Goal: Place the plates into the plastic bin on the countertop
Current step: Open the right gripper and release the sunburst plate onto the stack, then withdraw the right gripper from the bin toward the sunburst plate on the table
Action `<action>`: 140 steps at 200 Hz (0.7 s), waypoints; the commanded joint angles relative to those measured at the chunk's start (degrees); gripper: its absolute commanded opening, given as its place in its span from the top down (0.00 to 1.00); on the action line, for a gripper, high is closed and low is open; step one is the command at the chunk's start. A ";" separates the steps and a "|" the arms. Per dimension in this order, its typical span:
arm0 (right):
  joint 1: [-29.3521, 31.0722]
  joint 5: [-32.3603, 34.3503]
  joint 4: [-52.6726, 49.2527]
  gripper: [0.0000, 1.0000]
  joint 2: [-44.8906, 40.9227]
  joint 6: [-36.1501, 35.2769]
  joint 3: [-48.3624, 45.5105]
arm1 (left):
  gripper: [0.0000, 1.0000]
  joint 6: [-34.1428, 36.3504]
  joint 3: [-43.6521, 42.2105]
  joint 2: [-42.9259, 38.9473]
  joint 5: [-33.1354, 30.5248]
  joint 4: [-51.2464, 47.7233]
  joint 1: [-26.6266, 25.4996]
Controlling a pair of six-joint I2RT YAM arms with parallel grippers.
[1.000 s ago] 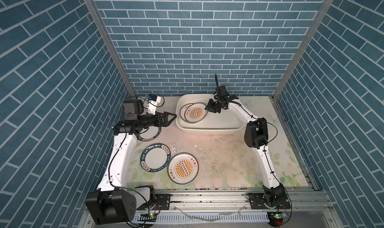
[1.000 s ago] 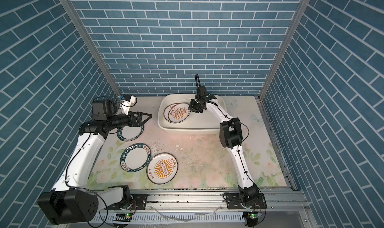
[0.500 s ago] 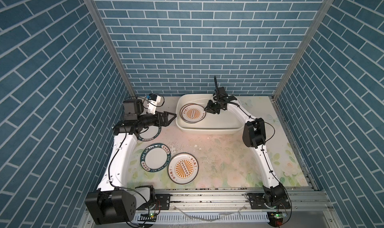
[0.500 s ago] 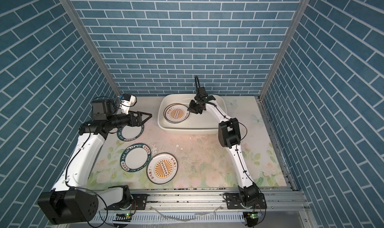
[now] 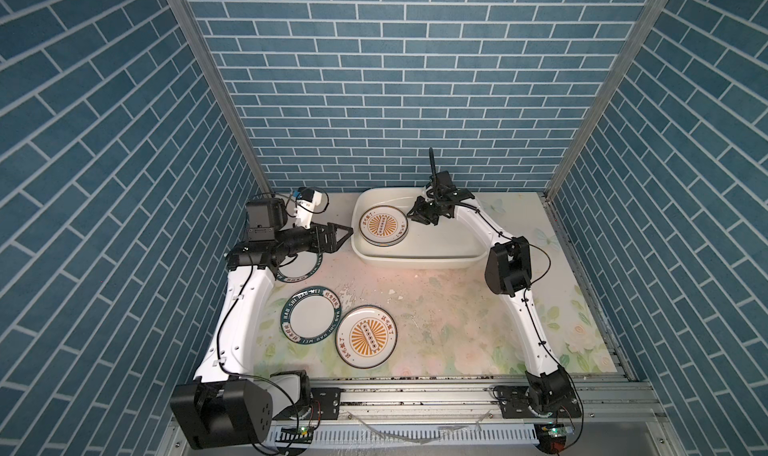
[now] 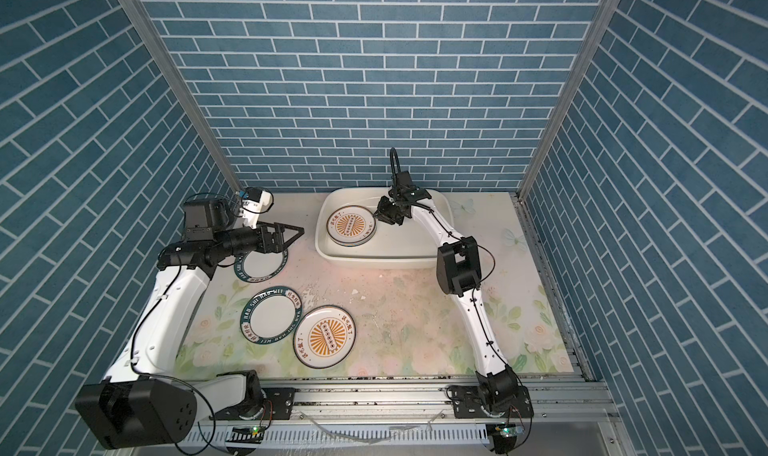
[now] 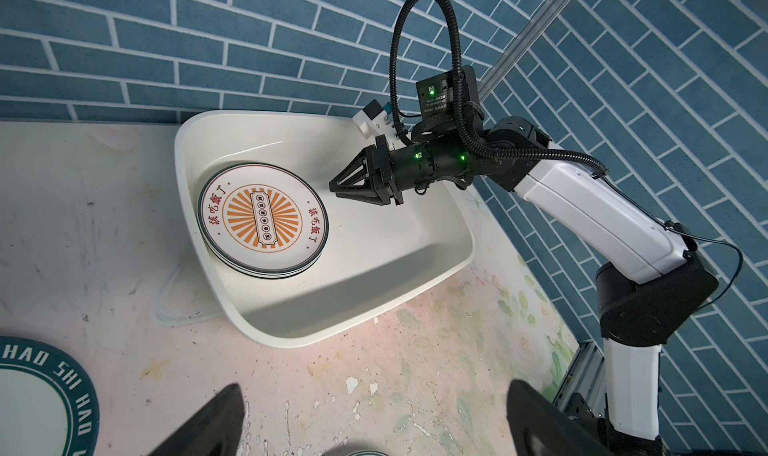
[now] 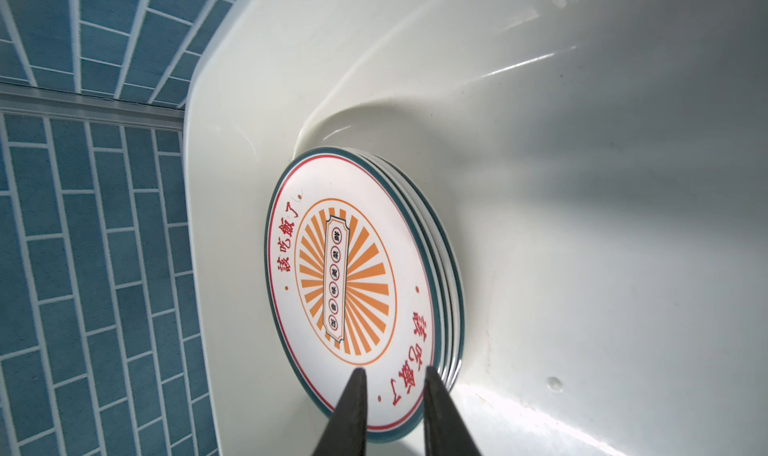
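The right pincer [image 7: 333, 185] is all but pressed together — a slim gap shows between its black fingers, with nothing pinched in it. Its tips hang at the right rim of a round white plate with an orange sunburst centre [image 8: 347, 283]; I cannot tell whether they touch it. That plate tops a stack [image 7: 270, 271] at the left end of the large glossy white plastic bin [image 5: 415, 258], close to its left wall. At least three rims show; the exact count is unclear. Right of the stack the bin's floor lies bare. The bin stands far and central on the rose-printed pale bench [image 5: 449, 308], by the blue brick wall [image 5: 395, 100].

The left pincer [image 7: 374, 391] is spread wide and empty, hovering just left of the bin's rim and apart from it. Under its wrist lies a white plate with a dark teal band [image 5: 301, 269], half hidden. Nearer lie a second teal lettered-band plate [image 5: 311, 315] and a second sunburst plate [image 5: 365, 336], rims meeting — three plates on the bench, one bin. Open bench runs between them and the bin, and across the right half.
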 commanded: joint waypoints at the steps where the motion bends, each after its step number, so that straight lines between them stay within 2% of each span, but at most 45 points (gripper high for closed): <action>1: -0.02 1.96 -0.98 0.75 -2.89 -0.68 0.35 | 0.00 0.18 0.26 -0.22 0.80 -0.29 0.16; 24: -0.02 3.63 -1.03 0.75 -10.12 -3.03 -4.42 | 0.00 2.09 2.37 0.02 0.21 -2.18 0.16; 44: 0.12 4.87 -0.04 0.75 -19.59 -5.30 -13.18 | 0.00 3.74 4.19 0.41 0.13 -4.01 0.15; 96: 1.78 1.18 9.20 0.73 -50.29 -6.56 -49.51 | 0.00 7.64 5.44 -0.03 -0.28 -7.43 0.07; 120: 4.82 0.36 12.66 0.68 -62.27 -5.96 -64.59 | 0.01 8.87 5.29 -0.19 0.30 -8.69 0.07; 140: 8.35 0.07 15.28 0.67 -69.52 -3.35 -73.58 | 0.00 10.80 6.19 0.38 2.70 -11.30 -0.01</action>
